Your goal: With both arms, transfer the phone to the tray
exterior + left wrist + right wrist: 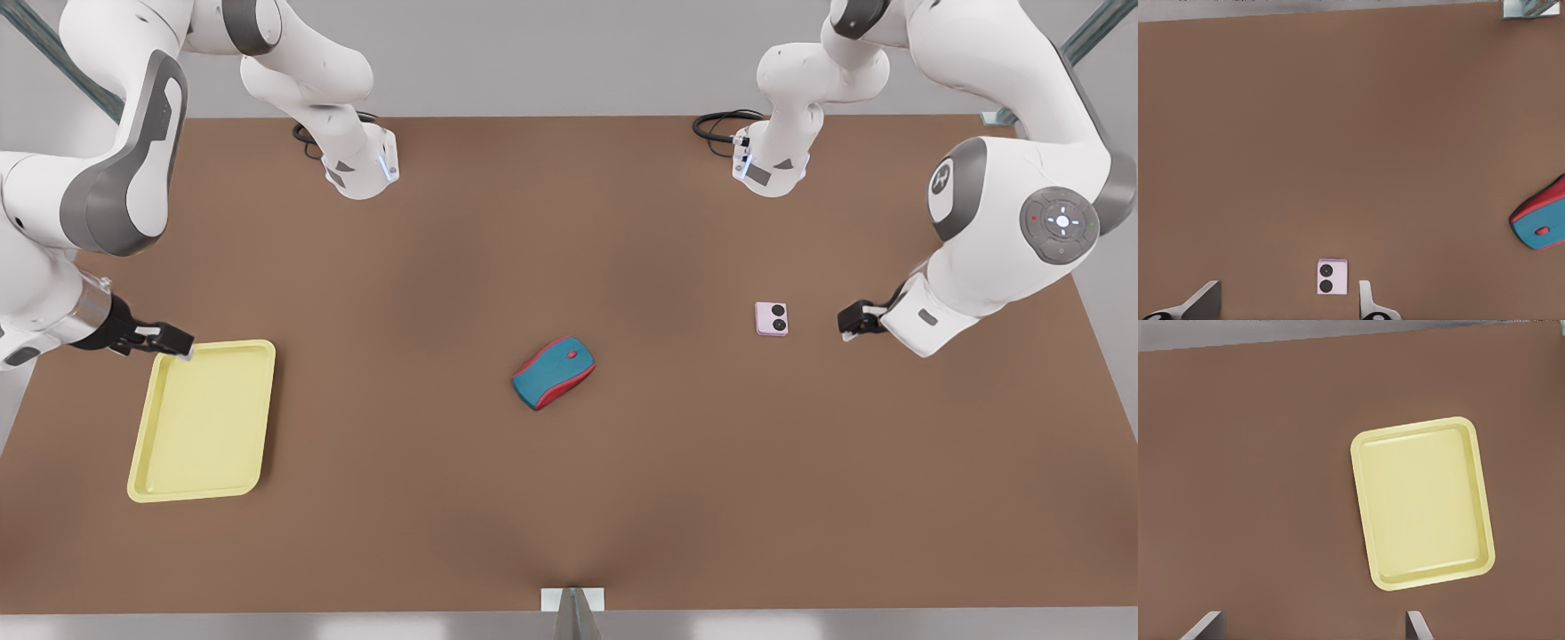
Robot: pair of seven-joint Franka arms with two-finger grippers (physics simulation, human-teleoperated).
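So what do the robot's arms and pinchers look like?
Two chunky white jointed arms with grey joint covers. The left gripper, near the pale pink phone, and the right gripper, by the pale yellow tray, are small and black. Black cables loop at the bases; one grey round cap carries small lights.

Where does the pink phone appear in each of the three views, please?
Front view: phone on the table, toward the right, beside the left gripper.
Left wrist view: near the open fingers, phone.
Right wrist view: not in it.
Shared landmark: mouse.
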